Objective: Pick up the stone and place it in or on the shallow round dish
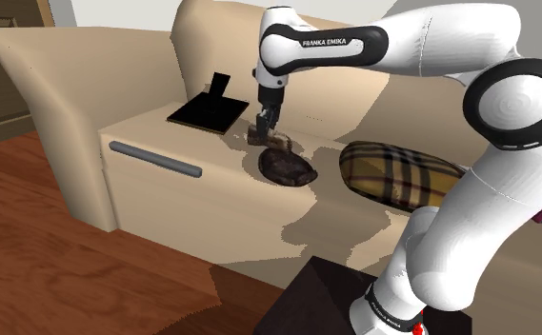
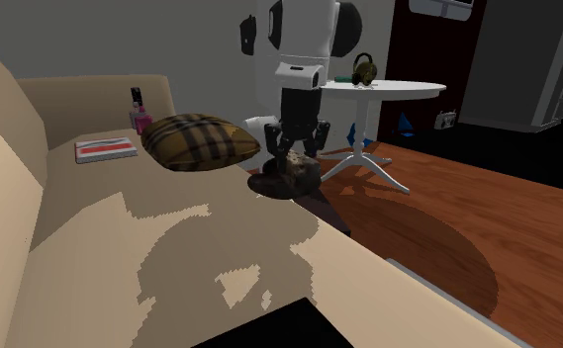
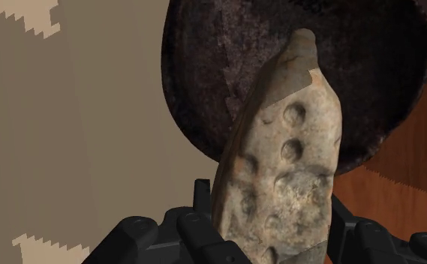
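A pale, pitted, elongated stone [image 3: 283,172] sits clasped between my black fingers [image 3: 185,232]. My gripper [image 3: 275,240] is shut on it. Past the stone's tip lies the shallow round dish [image 3: 219,67], dark brown and rough. In the shoulder view the gripper [image 1: 263,126] holds the stone [image 1: 258,137] just above the dish's [image 1: 290,169] far left rim, on the beige sofa seat. The second exterior view has the gripper [image 2: 295,158] pointing down, with the stone [image 2: 294,169] close over the dish [image 2: 275,186].
A plaid cushion [image 1: 397,171] lies right of the dish in the shoulder view. A flat black object [image 1: 205,111] rests on the seat behind the gripper. A book [image 2: 105,148], a small bottle [image 2: 138,109] and a white round table [image 2: 380,91] are further off.
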`<control>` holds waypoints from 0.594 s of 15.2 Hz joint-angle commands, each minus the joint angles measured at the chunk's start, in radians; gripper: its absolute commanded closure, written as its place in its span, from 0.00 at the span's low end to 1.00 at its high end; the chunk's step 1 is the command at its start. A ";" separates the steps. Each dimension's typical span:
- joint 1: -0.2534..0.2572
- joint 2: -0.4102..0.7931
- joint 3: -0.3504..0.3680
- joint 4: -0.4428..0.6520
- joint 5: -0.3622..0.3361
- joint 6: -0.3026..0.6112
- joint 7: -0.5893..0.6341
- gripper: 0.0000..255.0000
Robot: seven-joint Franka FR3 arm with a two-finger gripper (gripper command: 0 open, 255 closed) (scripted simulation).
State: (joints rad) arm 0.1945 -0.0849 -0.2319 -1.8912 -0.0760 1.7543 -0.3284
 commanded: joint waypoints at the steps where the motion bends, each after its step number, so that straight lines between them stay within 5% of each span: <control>1: 0.001 -0.002 0.001 0.023 0.000 -0.026 0.001 1.00; 9: 0.002 0.005 0.002 0.139 0.003 -0.134 -0.006 1.00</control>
State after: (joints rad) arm 0.1965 -0.0820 -0.2295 -1.7706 -0.0737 1.6365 -0.3331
